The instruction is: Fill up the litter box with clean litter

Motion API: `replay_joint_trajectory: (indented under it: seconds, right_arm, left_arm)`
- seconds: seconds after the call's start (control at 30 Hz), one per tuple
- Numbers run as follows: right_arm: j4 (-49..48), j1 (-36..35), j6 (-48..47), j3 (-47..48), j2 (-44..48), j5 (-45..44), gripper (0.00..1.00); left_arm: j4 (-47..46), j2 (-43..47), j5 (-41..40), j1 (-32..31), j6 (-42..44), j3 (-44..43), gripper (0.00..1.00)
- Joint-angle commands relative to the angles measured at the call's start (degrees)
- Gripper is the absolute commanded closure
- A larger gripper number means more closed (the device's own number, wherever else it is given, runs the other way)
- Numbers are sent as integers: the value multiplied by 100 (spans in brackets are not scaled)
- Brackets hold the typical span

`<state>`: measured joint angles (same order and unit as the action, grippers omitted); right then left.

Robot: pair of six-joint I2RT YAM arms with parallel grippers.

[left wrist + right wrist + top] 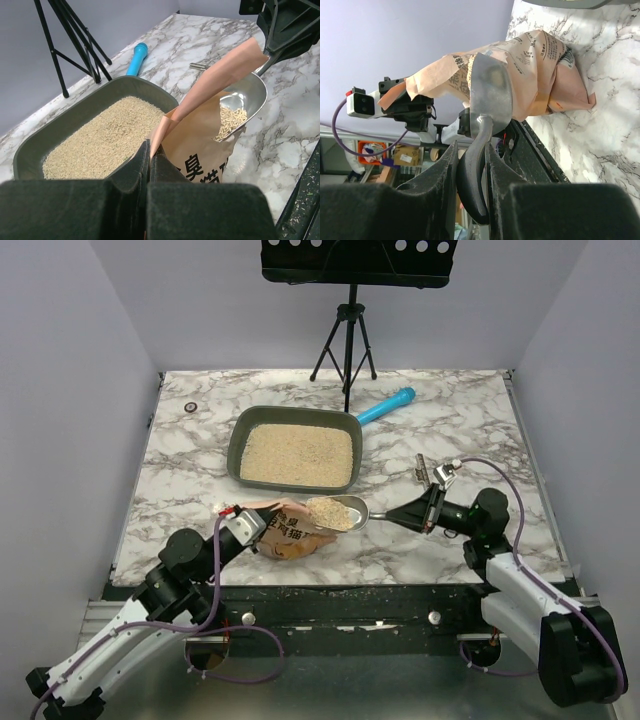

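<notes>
The litter box (237, 445) sits mid-table, its long side running left to right, and the clean litter (298, 455) already covers its floor in an even pale layer. A further heap of granules rides in the bowl of the scoop (340, 511), which hangs just near of the box's near rim, towards its right half.

That is the relation your coming move turns on. The box lies on the far side of the scoop and a little left of it, close by. The scoop's long axis runs left to right, bowl to the left and handle trailing right into the right gripper (428, 508), whose fingers are clamped snugly round the handle. So the right arm does the carry, probably a short reach away from you before tipping.

The bowl hovers over the mouth of the bag (290, 538). The left gripper (149, 150) is pinched tight on the bag's upper edge, holding it open at the near left.
</notes>
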<state>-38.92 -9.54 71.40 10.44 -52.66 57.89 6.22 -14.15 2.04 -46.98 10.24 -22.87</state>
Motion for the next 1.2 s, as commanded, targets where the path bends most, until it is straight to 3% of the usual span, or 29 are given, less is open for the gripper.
replay_joint_trajectory:
  seconds: [0.0, 0.9, 1.17]
  right_arm:
    - [603, 49, -29, 160, 248, -190, 99]
    - [1299, -4, 647, 1294, 371, -497, 99]
    - [1308, -136, 700, 1830, -129, -884, 99]
  left_arm:
    - [-587, 369, -352, 22, 22, -51, 100]
    - [-595, 800, -828, 66, 101, -7, 100]
    - [-595, 747, -820, 66, 101, 2, 100]
